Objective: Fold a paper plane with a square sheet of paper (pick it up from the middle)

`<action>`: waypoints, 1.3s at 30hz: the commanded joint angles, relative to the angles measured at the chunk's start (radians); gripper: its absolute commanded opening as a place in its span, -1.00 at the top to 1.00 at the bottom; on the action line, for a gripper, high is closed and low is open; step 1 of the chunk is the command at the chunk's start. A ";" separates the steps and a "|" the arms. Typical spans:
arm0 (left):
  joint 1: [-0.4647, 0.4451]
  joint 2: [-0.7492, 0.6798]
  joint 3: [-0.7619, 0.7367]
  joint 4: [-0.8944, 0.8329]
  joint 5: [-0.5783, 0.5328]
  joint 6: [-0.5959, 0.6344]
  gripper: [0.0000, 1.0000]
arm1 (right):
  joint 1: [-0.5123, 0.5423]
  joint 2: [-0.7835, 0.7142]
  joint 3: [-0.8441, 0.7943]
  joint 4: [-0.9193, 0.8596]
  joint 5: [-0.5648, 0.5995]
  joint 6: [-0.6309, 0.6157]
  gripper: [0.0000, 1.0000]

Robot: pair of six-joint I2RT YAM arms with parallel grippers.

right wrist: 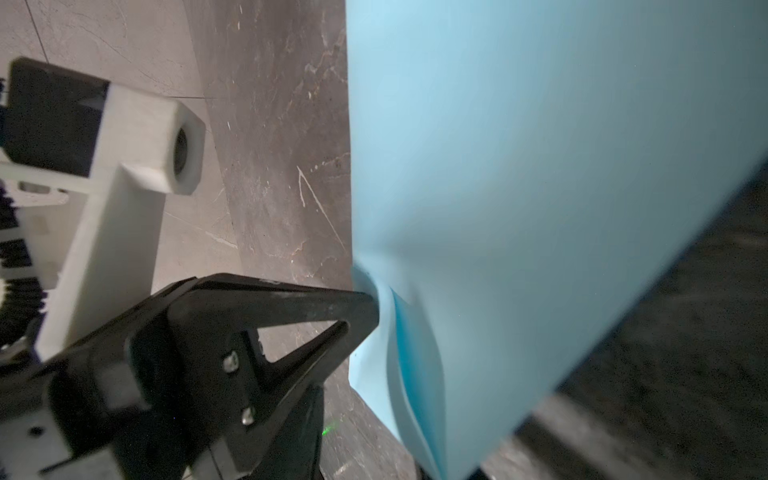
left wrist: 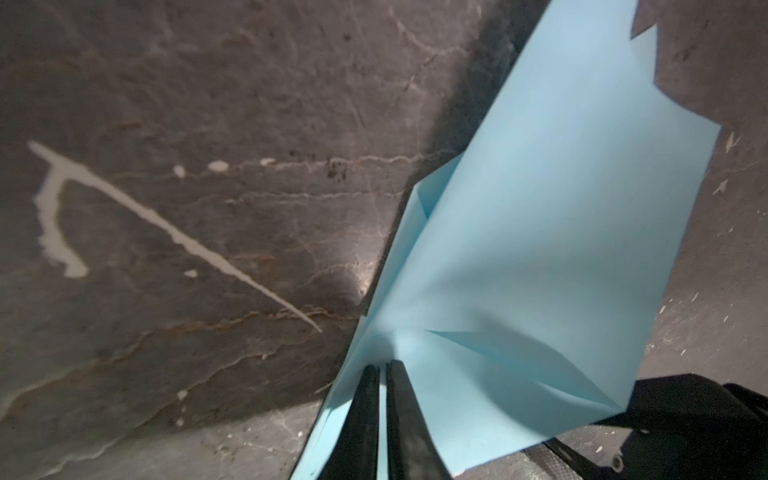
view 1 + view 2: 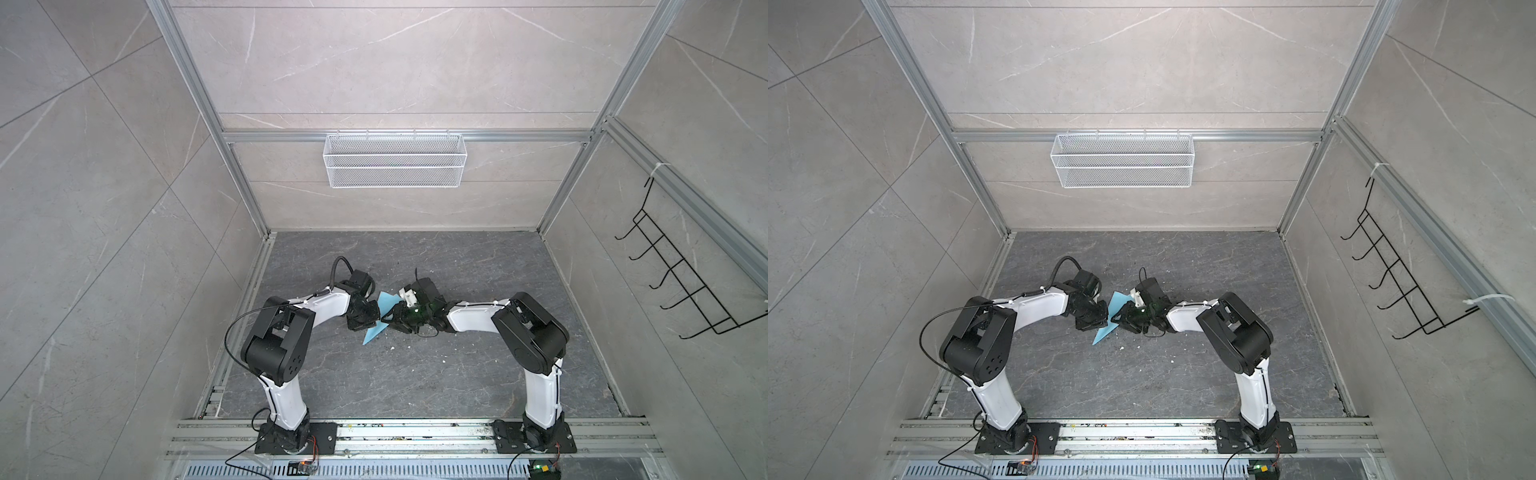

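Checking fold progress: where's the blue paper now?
In both top views the blue paper is near the table centre, between the left gripper, shut on it, and the right gripper.

The thin light-blue sheet of paper [image 2: 540,249] looks matt and smooth, softly creased. The dark grey stone-look bench [image 2: 166,83] is veined, faintly glossy, scuffed with white marks. The left end effector [image 2: 382,370] has matt black plastic fingers [image 2: 361,415].

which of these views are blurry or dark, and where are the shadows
Right wrist view: dim, the white camera mount and the blue paper smeared by blur. Left wrist view: sharper, the paper shadowing the dark tabletop beside it; the left pincer soft up close. Both top views: bright, even, sharp, wide-angle splay at the frame rails.
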State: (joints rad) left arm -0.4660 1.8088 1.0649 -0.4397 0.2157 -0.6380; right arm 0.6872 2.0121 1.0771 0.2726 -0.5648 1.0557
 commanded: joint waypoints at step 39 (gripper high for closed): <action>-0.109 -0.320 -0.401 0.804 0.138 0.282 -0.99 | -0.113 -0.321 -0.149 -0.381 0.331 0.116 0.96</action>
State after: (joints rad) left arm -0.5320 1.5169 0.6773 0.1909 0.3603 -0.4534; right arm 0.5781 1.7229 0.9352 -0.0628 -0.2459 1.1343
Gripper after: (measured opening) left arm 0.992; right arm 0.051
